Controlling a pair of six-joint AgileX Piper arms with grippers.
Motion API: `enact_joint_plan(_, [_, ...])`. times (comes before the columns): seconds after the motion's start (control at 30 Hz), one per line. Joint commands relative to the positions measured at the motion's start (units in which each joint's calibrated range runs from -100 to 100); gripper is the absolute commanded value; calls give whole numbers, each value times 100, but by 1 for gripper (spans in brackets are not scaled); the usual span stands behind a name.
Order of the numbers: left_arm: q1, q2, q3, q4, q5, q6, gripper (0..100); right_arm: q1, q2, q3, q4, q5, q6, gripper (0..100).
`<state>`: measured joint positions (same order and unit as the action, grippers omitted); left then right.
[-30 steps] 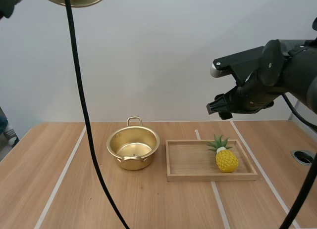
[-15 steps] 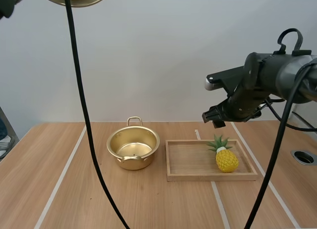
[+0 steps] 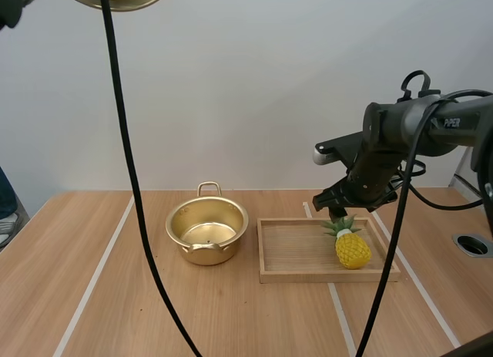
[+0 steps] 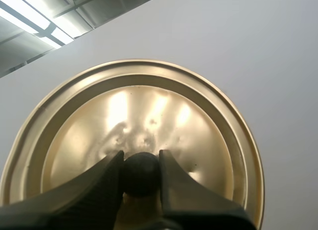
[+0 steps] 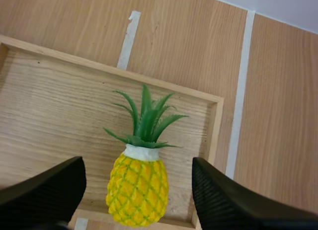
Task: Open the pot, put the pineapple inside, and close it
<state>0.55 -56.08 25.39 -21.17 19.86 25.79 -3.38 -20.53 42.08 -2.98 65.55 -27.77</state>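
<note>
While the left gripper (image 4: 140, 165) is holding the golden lid (image 4: 134, 115) high at far left by its knob, the right gripper (image 3: 331, 210) is hovering, fingers spread wide, over the pineapple (image 3: 353, 250).
The lidless pot (image 3: 206, 232) is sitting just left of the wooden tray (image 3: 293, 253), the pineapple lying at its right end; the pick-up is seemingly beginning, calling for lowering astride the fruit, then closing.

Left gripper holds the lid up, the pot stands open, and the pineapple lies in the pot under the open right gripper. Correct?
No: the pineapple lies in the wooden tray, not the pot, under the open right gripper; the right wrist view shows it. The rest holds.
</note>
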Motion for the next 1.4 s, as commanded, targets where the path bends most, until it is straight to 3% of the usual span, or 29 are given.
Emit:
enact_joint_plan(0.0, [-10,-38,-41,-36,-113,-23,0,-21,115,-33,-76,33,15,100])
enact_joint_plan(0.5, [-10,-38,-41,-36,-113,-23,0,-21,731,64,-76,119,15,100])
enact_joint_plan(1.37, [-10,-38,-41,-36,-113,-23,0,-21,1099,656,-284,-1218,15,100])
